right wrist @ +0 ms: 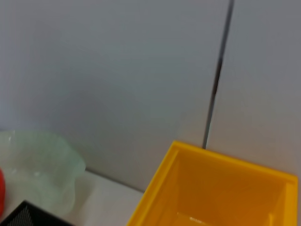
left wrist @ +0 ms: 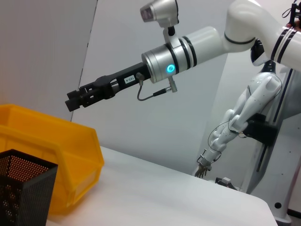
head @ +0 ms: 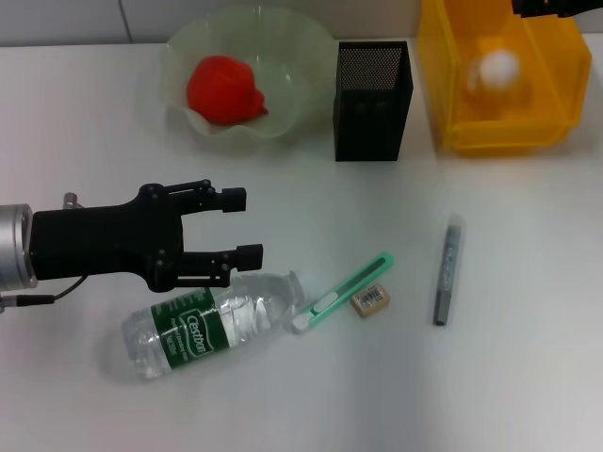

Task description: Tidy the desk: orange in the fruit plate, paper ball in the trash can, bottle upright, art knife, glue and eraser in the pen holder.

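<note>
Lying beside bottle point(head: 212, 320): art knife point(head: 341, 291), eraser point(head: 370, 298).

A white desk point(head: 528, 395) stands against a pale grey wall point(right wrist: 117, 70) with a dark vertical seam point(right wrist: 217, 80).

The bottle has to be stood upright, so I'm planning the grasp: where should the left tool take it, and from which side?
Grip the bottle across its labelled middle, coming down from above. It lies on its side on the desk, cap toward the art knife, so the round body is exposed. The left tool hovers open just above it.
</note>
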{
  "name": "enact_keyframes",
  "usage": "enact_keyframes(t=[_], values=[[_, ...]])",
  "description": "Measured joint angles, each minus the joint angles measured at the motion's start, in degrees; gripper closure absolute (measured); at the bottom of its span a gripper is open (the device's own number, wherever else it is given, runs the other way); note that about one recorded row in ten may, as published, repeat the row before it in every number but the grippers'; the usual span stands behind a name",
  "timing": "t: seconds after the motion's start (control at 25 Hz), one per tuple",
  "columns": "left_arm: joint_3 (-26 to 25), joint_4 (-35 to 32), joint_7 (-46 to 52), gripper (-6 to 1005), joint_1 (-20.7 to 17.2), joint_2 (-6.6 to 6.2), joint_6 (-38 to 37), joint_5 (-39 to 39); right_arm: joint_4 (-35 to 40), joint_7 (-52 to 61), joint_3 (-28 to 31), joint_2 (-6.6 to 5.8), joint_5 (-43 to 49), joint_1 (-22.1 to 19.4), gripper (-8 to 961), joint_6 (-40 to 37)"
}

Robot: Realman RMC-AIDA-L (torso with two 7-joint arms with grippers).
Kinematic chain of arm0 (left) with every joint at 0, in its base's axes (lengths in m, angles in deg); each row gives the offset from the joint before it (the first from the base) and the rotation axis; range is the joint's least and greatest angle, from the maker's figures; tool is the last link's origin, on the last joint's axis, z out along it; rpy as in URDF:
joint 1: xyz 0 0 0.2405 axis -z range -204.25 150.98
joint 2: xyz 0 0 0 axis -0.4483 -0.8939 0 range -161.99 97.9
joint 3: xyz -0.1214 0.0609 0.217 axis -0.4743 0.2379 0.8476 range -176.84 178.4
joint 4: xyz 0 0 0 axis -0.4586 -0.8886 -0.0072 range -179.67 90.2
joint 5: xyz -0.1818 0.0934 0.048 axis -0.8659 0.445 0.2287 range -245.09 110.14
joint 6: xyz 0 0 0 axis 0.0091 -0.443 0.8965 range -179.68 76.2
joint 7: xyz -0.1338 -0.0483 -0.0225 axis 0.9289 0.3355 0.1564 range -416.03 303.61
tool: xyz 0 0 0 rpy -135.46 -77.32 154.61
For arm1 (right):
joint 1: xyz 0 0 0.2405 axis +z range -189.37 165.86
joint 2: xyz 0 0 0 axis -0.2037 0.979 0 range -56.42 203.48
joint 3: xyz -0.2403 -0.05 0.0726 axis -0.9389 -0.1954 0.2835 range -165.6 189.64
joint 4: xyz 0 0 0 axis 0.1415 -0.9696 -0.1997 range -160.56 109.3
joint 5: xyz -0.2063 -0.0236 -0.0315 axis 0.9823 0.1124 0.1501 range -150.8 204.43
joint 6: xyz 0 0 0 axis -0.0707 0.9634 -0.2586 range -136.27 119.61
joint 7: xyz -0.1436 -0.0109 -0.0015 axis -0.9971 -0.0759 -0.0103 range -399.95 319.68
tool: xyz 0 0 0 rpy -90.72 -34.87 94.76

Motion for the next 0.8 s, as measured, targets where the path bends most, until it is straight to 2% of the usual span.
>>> enact_keyframes(t=[0.16,0.28,0.32,0.36,0.48,0.52,0.56,0.6,0.68,0.72,0.8], values=[[0.00,-0.01,0.18,321,0.04,-0.03,-0.06,0.00,-0.33,-1.57,0.31,0.25,-6.11,-1.86,141,2.49],[0.00,-0.37,0.25,323,0.05,-0.09,-0.09,0.06,-1.57,-8.95,1.49,-0.29,-20.80,-5.67,115,0.96],[0.00,-0.51,0.28,324,0.06,-0.09,-0.09,0.11,-5.79,-17.76,2.03,-1.93,-36.35,-8.73,116,-4.55],[0.00,-0.64,0.33,324,0.07,-0.09,-0.08,0.15,-5.79,-17.76,2.03,-1.93,-36.35,-8.73,116,-4.55],[0.00,-0.95,0.41,326,0.22,-0.10,-0.09,0.16,-17.62,-31.33,2.18,-5.75,-54.41,-11.09,117,-18.37],[0.03,-1.16,0.45,327,0.43,-0.09,-0.08,0.20,-26.32,-40.07,2.05,-8.14,-61.20,-11.47,117,-28.79],[0.03,-1.16,0.45,328,0.43,-0.09,-0.08,0.20,-26.32,-40.07,2.05,-8.14,-61.20,-11.47,117,-28.79],[0.09,-1.20,0.47,328,0.53,-0.09,-0.07,0.26,-30.12,-44.61,1.92,-9.11,-62.70,-11.52,117,-32.81],[0.34,-1.25,0.60,330,0.91,-0.09,0.02,0.43,-35.10,-51.05,1.64,-10.06,-62.24,-11.76,118,-37.90],[0.47,-1.32,1.07,330,1.31,-0.07,0.15,0.95,-36.67,-55.04,1.64,-9.88,-56.99,-12.28,118,-39.95],[0.48,-1.43,1.69,332,1.64,-0.05,0.25,1.61,-36.62,-55.65,1.80,-9.50,-53.54,-12.58,118,-39.77]])
